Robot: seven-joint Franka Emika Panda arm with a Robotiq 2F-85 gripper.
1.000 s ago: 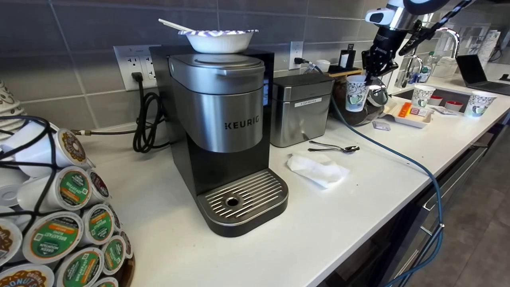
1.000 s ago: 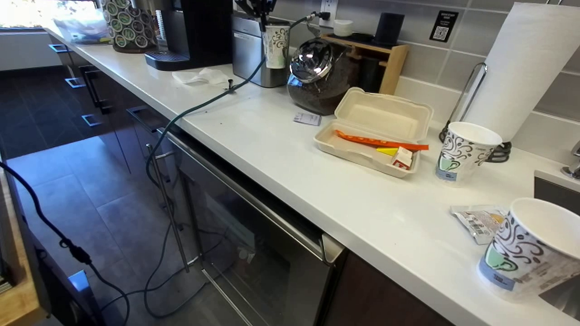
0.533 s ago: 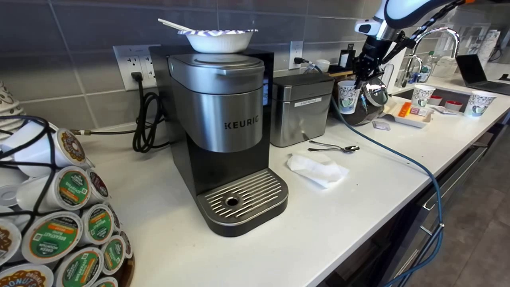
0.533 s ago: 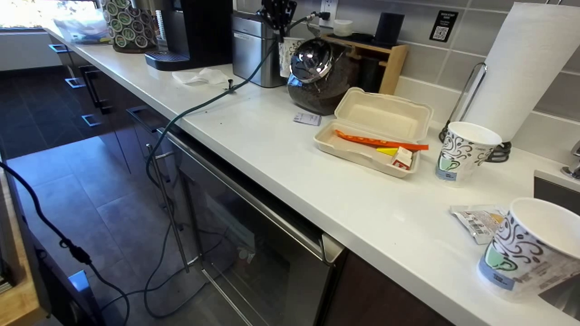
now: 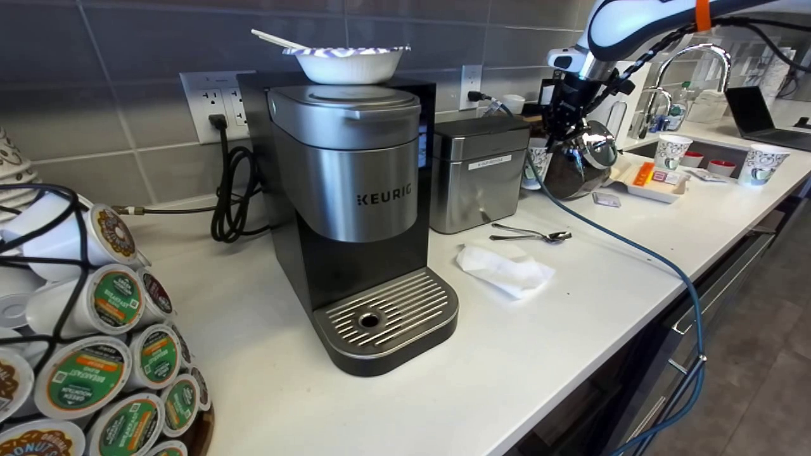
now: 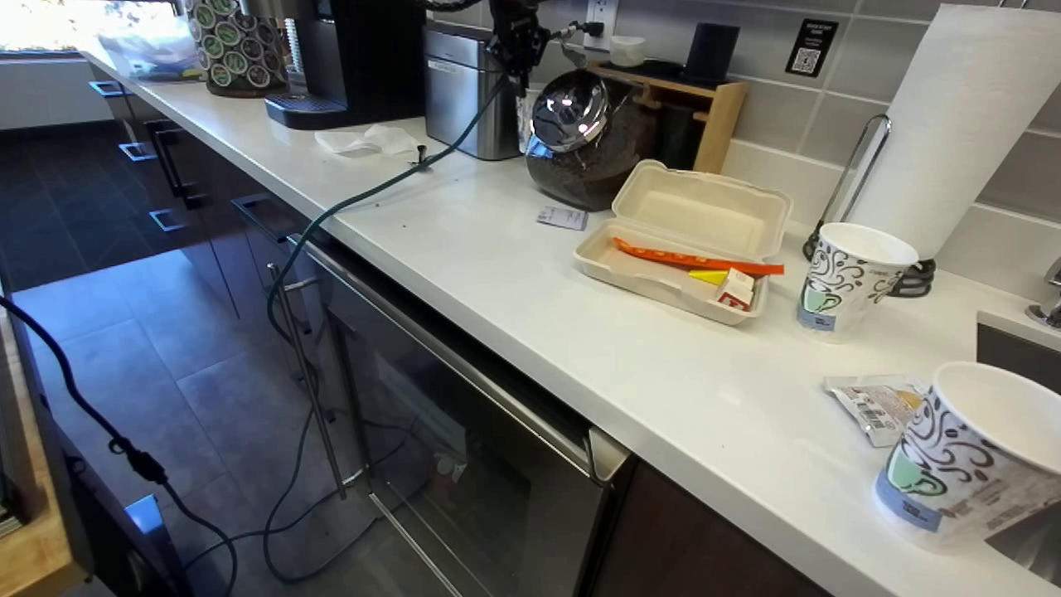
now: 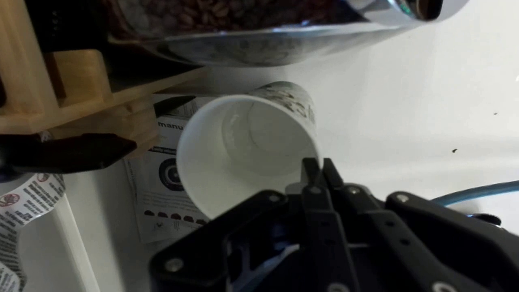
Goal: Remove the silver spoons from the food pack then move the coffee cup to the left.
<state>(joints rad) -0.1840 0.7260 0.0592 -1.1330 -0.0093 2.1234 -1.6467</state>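
Closest in an exterior view are stacked coffee pods (image 5: pixel 117 301) at the near stretch of the bench (image 5: pixel 285 405). Just past them stands the coffee machine (image 5: pixel 355 190), set toward the back edge, with a paper bowl (image 5: pixel 348 68) on its top. A crumpled napkin (image 5: pixel 504 269) lies beyond its base, well in from the front edge. Next come the silver spoons (image 5: pixel 538 235), lying together on the bench between the napkin and a blue cord (image 5: pixel 633 245), which crosses the bench and drops over the front edge. Near the spoons, toward the back edge, is a steel box (image 5: pixel 481 183). Beyond that box the hand (image 7: pixel 320 164) is closed almost completely, with the rim of the coffee cup (image 7: pixel 243 150) pinched in it; the cup is roughly upright, and I cannot tell whether its base touches the bench. Just beside the cup is a glass jar (image 5: pixel 570 176) of brown beans. Farther along sits the food pack (image 6: pixel 704 207), lid folded back, holding an orange strip (image 6: pixel 696 259) and a small white carton (image 6: pixel 736 290); the spoons are outside it, well apart. Beyond the pack, a patterned cup (image 6: pixel 841 286) stands by the paper towel roll (image 6: pixel 937 141), and a second patterned cup (image 6: pixel 961 481) stands next to the sink (image 6: pixel 1011 348). A black laptop (image 5: pixel 757 114) rests on the bench past the sink.
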